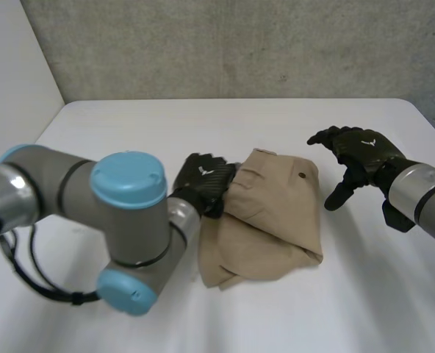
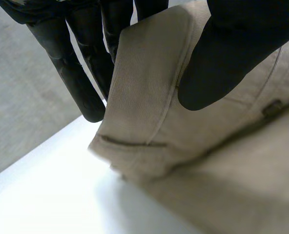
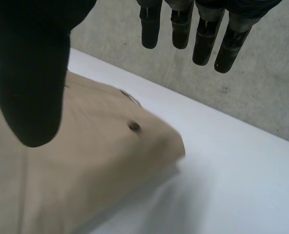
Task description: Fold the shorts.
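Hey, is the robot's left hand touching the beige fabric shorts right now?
Touching. In the left wrist view, the left hand pinches a raised folded edge of the beige fabric shorts, thumb on one side and fingers on the other.

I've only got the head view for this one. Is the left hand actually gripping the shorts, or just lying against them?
Observer: Gripping. In the left wrist view the left hand pinches an edge of the shorts between its thumb and fingers.
Operator: Right hand holding anything?
Observer: No. In its wrist view the right hand is open, fingers straight, the shorts' corner below it untouched.
Operator: Any landmark at the pinched edge?
Observer: A narrow dark slit in the fabric, just past the fingertips.
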You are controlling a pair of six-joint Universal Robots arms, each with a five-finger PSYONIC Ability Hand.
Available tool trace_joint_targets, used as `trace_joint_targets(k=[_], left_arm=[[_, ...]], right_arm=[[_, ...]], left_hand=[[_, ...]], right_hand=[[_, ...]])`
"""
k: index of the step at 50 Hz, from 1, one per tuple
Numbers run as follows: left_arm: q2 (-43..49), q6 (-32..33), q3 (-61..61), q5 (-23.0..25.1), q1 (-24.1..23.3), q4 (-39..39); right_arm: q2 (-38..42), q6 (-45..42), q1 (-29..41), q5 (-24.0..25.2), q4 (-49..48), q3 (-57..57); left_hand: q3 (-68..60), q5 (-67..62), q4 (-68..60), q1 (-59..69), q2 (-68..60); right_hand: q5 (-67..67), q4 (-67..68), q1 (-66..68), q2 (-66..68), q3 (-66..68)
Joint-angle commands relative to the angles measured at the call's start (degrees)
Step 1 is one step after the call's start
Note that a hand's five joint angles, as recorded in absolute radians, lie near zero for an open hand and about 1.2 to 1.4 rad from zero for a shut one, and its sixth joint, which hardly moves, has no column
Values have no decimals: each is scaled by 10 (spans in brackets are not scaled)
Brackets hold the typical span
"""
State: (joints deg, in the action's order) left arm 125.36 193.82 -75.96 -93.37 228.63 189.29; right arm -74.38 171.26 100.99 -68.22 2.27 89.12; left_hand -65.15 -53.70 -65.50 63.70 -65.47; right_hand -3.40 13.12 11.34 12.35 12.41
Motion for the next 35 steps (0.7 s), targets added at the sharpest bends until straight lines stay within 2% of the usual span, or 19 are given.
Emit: trace_joint_targets(k=[1,6,8,10,16,24,26,28,35], left_arm=[[-104,-4,-158,-51,-1,1],[-129,-8,-211,-52,-12,2],[-130,-9,-216,-53,-18,1],[-131,-18,-235,-55,-48,1],[-130,-36,-256,-59,-63,1],[-131,-39,-264,-76,-49,1],[-141,-38,-255,-80,-36,1],[-156,-37,-248,-78,-28,1],[-210,-41,-196,-77,2,13]], right_arm=[[61,2,24,-9,94,-104],[128,3,82,-2,128,-170],[151,3,94,1,141,-186],[179,3,105,3,159,-205],[217,2,124,3,175,-218],[219,-3,126,8,187,-203],[218,-10,127,30,198,-188],[216,-29,127,44,198,-171],[216,-108,134,49,198,-151]], left_hand=[[-56,-71,-53,71,-53],[45,30,48,-30,48],[46,32,50,-32,50],[55,40,58,-40,58],[55,40,58,-40,58],[130,116,134,-116,134],[184,170,188,-170,187],[186,172,190,-171,189],[287,272,290,-272,290]], right_hand=[[34,-31,-13,-24,-24],[34,-31,-13,-24,-24],[34,-31,-13,-24,-24],[34,-31,-13,-24,-24],[34,-31,-13,-24,-24],[34,-31,-13,-24,-24],[34,-31,-13,-24,-24],[34,-31,-13,-24,-24],[34,-31,-13,-24,-24]])
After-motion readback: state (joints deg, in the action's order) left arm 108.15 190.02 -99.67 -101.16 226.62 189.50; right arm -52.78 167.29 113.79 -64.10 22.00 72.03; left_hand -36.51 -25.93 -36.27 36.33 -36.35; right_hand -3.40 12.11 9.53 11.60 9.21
